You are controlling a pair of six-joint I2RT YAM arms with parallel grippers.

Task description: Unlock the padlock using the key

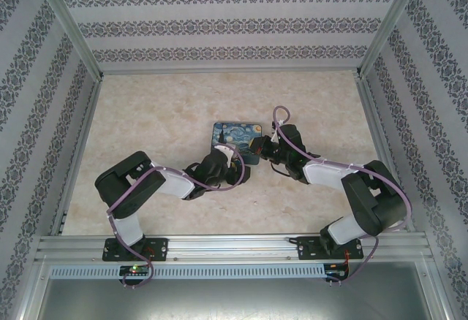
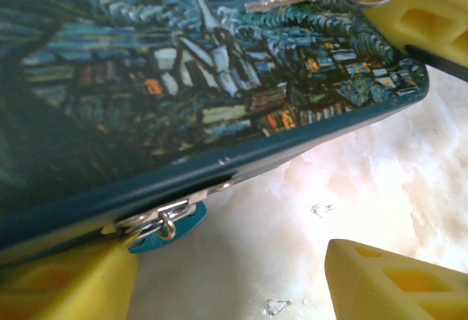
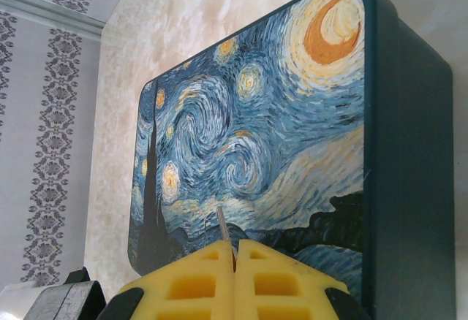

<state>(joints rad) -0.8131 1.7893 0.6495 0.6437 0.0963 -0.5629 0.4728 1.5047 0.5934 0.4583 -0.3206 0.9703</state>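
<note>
The padlock (image 2: 170,226), tiny with a blue body and a silvery shackle, hangs on the hasp at the edge of the Starry Night box (image 2: 183,79). My left gripper (image 2: 230,256) is open around that edge. Its left finger (image 2: 66,283) is right beside the padlock, and the right finger (image 2: 395,283) stands apart over the table. My right gripper (image 3: 234,250) is shut on the key (image 3: 221,225), whose thin blade pokes out over the box lid (image 3: 256,137). In the left wrist view the key (image 2: 292,0) is held above the lid, at the top right.
The box (image 1: 235,142) sits mid-table on a marbled top (image 1: 161,108), with the left gripper (image 1: 232,165) at its near edge and the right gripper (image 1: 257,147) at its right edge. Patterned walls and metal rails enclose the table.
</note>
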